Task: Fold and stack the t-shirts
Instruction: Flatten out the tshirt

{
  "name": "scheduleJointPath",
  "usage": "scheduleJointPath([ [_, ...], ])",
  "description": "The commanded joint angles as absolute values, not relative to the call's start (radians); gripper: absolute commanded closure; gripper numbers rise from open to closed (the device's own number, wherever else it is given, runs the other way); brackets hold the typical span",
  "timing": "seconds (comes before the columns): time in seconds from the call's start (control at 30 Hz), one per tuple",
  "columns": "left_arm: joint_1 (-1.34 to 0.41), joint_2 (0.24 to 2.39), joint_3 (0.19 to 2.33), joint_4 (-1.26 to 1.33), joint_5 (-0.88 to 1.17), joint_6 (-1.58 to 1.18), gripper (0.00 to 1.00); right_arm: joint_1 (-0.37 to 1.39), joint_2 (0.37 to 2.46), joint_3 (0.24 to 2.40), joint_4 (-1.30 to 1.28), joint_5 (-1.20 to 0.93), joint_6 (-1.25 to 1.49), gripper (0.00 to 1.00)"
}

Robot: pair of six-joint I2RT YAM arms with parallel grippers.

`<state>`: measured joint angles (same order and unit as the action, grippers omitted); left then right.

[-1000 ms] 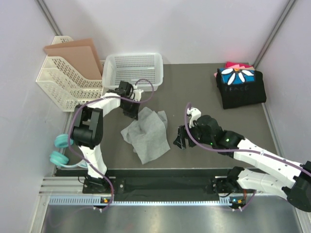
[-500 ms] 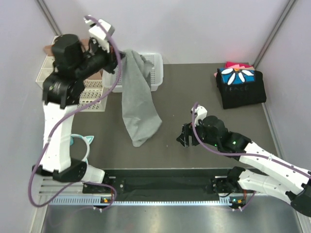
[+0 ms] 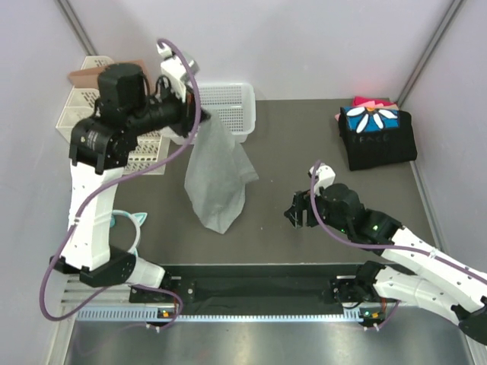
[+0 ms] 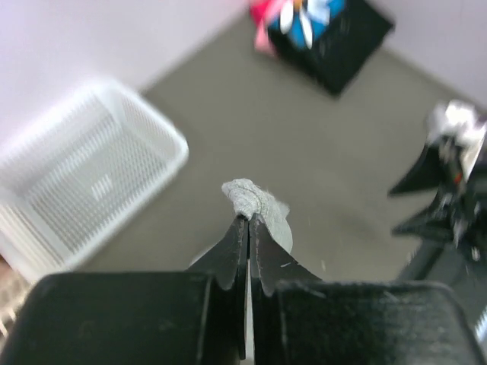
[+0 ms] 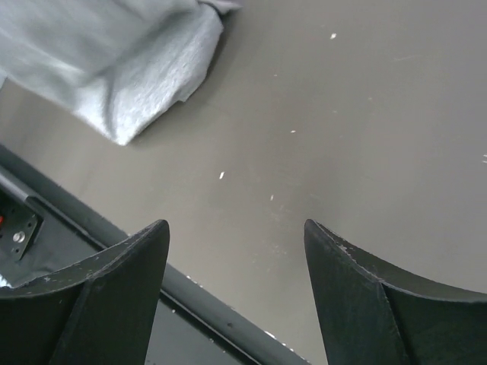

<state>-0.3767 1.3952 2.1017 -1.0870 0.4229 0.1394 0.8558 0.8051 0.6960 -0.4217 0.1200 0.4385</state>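
I find the left gripper (image 4: 249,220) high over the 11 o'clock quarter of the table (image 3: 304,144), its fingers pressed fully together on a small tuft of the grey t-shirt (image 3: 217,179). The shirt hangs from that single point in a narrow, bunched drape, and its lower end appears to rest on the surface (the right wrist view suggests contact, but I cannot confirm it). The right gripper (image 5: 236,251) sits low at about 5 o'clock from centre, fingers spread wide and holding nothing, well apart from the cloth. The folded t-shirts (image 3: 378,137) lie stacked at 2 o'clock. In my judgement, the first hazard is the thin pinch: very little fabric is caught, so a brisk swing could pull the tuft free and drop the shirt in a heap. The second is the white basket (image 3: 249,114), just beside the hanging point at its 12 o'clock, where the cloth could snag the rim. The third is that lowering a bunched shirt would set creases, and the right gripper could then take two layers instead of one edge.
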Motion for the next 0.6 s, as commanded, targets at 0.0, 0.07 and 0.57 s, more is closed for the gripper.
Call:
scheduleJointPath([
  [0.0, -0.382, 1.466, 2.414, -0.971, 0.498, 0.054, 1.00, 0.876, 0.802, 0.741, -0.425, 0.196, 0.465, 0.28],
  [0.07, -0.382, 1.495, 2.508, -0.922, 0.531, 0.025, 1.00, 0.874, 0.801, 0.739, -0.426, 0.210, 0.472, 0.28],
  [0.57, -0.565, 1.589, 2.463, -0.443, 0.916, -0.436, 1.00, 0.874, 0.511, 0.741, -0.440, 0.529, 0.531, 0.27],
])
